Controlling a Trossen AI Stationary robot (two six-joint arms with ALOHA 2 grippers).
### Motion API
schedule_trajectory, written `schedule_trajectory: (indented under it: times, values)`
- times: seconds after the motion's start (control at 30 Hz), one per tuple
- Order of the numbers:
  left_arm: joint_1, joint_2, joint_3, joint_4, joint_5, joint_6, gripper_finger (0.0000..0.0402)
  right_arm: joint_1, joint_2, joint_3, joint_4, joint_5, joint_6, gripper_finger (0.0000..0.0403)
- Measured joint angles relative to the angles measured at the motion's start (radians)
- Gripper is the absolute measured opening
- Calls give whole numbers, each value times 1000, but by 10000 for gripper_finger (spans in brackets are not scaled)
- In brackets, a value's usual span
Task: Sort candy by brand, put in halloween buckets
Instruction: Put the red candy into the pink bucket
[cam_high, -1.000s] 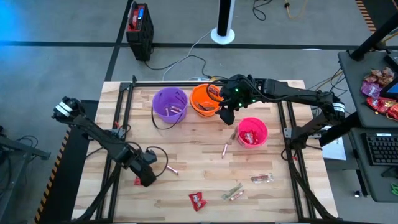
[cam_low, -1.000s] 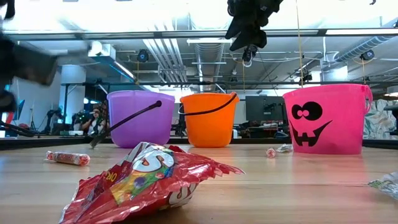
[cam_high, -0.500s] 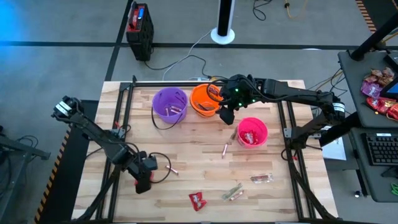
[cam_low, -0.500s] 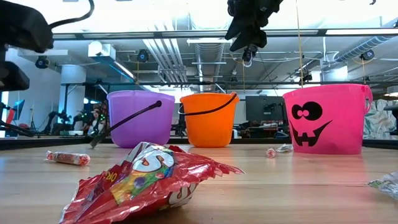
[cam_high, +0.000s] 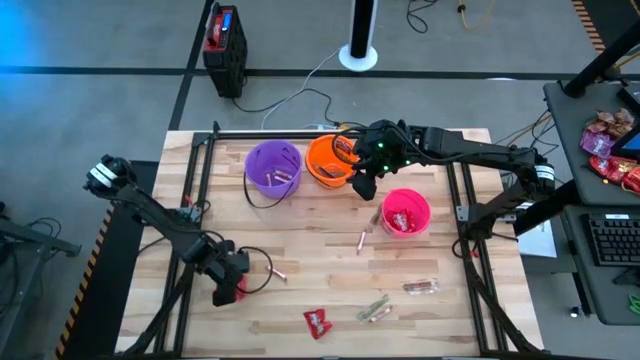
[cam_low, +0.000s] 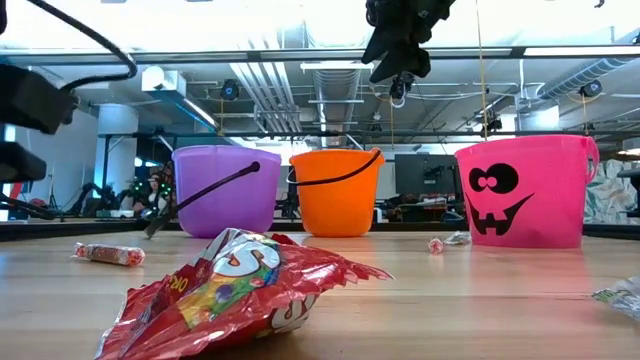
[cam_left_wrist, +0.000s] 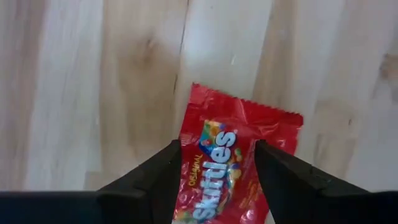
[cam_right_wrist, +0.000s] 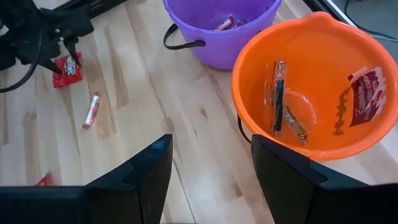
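Observation:
Three buckets stand at the far side of the table: purple (cam_high: 272, 168), orange (cam_high: 328, 160) and pink (cam_high: 405, 212). All three hold candy. A red square packet (cam_left_wrist: 233, 155) lies flat on the wood near the table's left edge. My left gripper (cam_high: 226, 288) points down over it, open, with a finger on either side. My right gripper (cam_high: 362, 186) hangs open and high between the orange and pink buckets, with nothing between its fingers. Loose on the table lie a pink stick (cam_high: 277, 272), another stick (cam_high: 361, 241), a second red packet (cam_high: 317, 322) and small bars (cam_high: 374, 309). My left gripper comes at the red packet from above, fingers pointing down across its printed face (cam_left_wrist: 214, 155). The right finger (cam_left_wrist: 280, 180) covers part of the packet. I cannot tell whether the fingertips touch it. The packet lies flat on the table.
Black frame rails (cam_high: 205, 190) run along the table's left, right and far edges. A bar (cam_high: 420, 288) lies near the right rail. A black and red box (cam_high: 225, 40) stands on the floor beyond the table. Bare wood lies in the table's middle.
My left gripper has shifted a little toward the table's left edge and now stands over the red packet, and it has rolled about its own pointing line. The packet has stayed flat on the table. My right arm has kept still.

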Motion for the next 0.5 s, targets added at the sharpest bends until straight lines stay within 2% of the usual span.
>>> schedule_trajectory:
  times: [0.27, 0.5]
  values:
    - [0, 61, -31, 11, 4, 0, 146, 0, 0, 0, 0, 9, 15, 211]
    - [0, 74, -27, 0, -15, -1, 65, 0, 0, -1, 1, 11, 15, 211]
